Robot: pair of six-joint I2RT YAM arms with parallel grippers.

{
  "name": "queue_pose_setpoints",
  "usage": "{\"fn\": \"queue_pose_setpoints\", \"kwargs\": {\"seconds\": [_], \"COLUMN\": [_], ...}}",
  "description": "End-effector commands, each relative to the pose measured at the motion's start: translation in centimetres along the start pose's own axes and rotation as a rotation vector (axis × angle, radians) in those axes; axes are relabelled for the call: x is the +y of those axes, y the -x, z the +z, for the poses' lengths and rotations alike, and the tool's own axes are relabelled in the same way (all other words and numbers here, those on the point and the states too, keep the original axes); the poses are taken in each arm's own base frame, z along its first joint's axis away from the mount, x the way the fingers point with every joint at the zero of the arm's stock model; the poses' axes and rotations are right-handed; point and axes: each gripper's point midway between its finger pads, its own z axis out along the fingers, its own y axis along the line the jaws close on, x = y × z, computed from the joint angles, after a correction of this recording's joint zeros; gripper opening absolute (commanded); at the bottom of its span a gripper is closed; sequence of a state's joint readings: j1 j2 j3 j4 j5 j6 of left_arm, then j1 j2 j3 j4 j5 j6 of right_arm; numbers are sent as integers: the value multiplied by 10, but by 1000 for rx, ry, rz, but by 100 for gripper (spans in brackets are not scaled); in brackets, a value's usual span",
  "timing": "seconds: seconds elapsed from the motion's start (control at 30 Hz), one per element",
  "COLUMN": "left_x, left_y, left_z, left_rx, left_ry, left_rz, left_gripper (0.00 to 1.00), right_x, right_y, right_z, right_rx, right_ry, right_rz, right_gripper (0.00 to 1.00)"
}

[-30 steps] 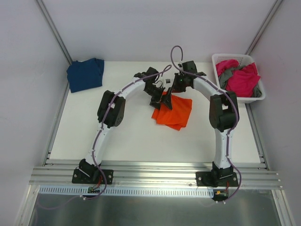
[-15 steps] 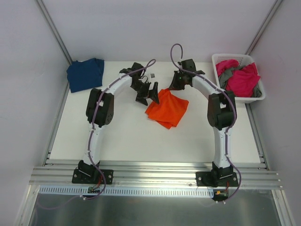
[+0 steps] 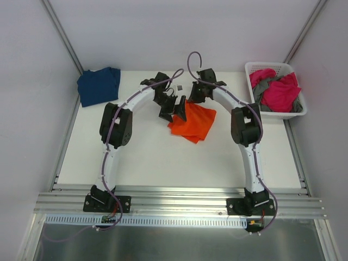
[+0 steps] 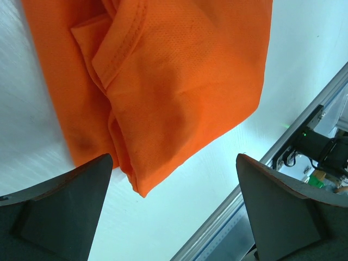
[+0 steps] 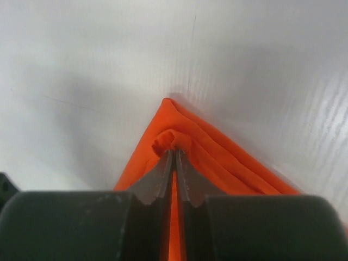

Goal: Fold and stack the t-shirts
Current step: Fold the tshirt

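Cloth control matters: right gripper (image 5: 174,157) is clamped on a corner of the folded orange t-shirt (image 3: 194,122), toward the back of the table (image 3: 136,152); left gripper (image 4: 174,157) hangs spread wide above it; moving it to the navy t-shirt (image 3: 99,85) probably wants a low, slow drag.

**Bright, even light with soft shadows**

The overhead view is bright, evenly lit and sharp; the arms cast only faint shadows on the flat white surface (image 3: 147,157). Streaky glare marks it in both wrist views. At the right wrist, a grey shadow rings the bright orange cloth t-shirt (image 5: 217,157). The left claw (image 4: 174,159) and right claw (image 5: 174,154) look soft up close.
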State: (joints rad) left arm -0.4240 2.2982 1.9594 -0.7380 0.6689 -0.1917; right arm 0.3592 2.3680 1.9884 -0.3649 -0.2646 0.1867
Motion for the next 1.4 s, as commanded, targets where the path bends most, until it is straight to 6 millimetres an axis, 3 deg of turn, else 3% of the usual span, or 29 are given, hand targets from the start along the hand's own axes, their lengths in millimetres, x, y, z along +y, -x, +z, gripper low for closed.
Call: {"fn": "queue_pose_setpoints", "kwargs": {"seconds": [0.0, 0.07, 0.1, 0.17, 0.2, 0.27, 0.43, 0.57, 0.77, 0.9, 1.07, 1.2, 1.37], "left_x": [-28, -32, -39, -48, -55, -65, -88, -101, -107, -91, -71, -55, -30], "left_y": [4, 4, 6, 9, 14, 17, 14, 5, 6, 3, -4, -9, 10], "left_z": [-35, -40, -45, -53, -62, -68, -69, -51, -11, 34, 67, 66, 45], "left_rx": [-57, -65, -80, -102, -131, -150, -145, -99, -37, 29, 92, 112, 50], "left_ry": [-12, -12, -11, -15, -7, -6, -58, -94, -163, -192, -222, -218, -179], "left_rz": [59, 64, 77, 98, 118, 142, 181, 207, 235, 199, 111, 26, -10], "left_gripper": [99, 99, 99, 99, 99, 99, 99, 97, 94, 94, 95, 95, 96], "right_x": [4, 0, -4, -3, 0, -1, 4, 10, 8, -6, -28, -48, -52], "right_y": [16, 18, 19, 22, 29, 34, 51, 46, 27, 9, -26, -51, -75], "right_z": [2, 3, 0, -3, -11, -17, -47, -60, -58, -44, -31, -28, -42], "right_rx": [-48, -55, -61, -67, -83, -96, -138, -126, -82, -27, 87, 144, 195], "right_ry": [-24, -44, -66, -66, -52, -50, -30, 1, 20, -9, -46, -99, -106], "right_rz": [-2, -2, 2, 4, 5, -1, 11, 35, 51, 67, 116, 152, 189], "right_gripper": [10, 34, 56, 74, 89, 100, 100, 100, 100, 99, 99, 100, 100]}}
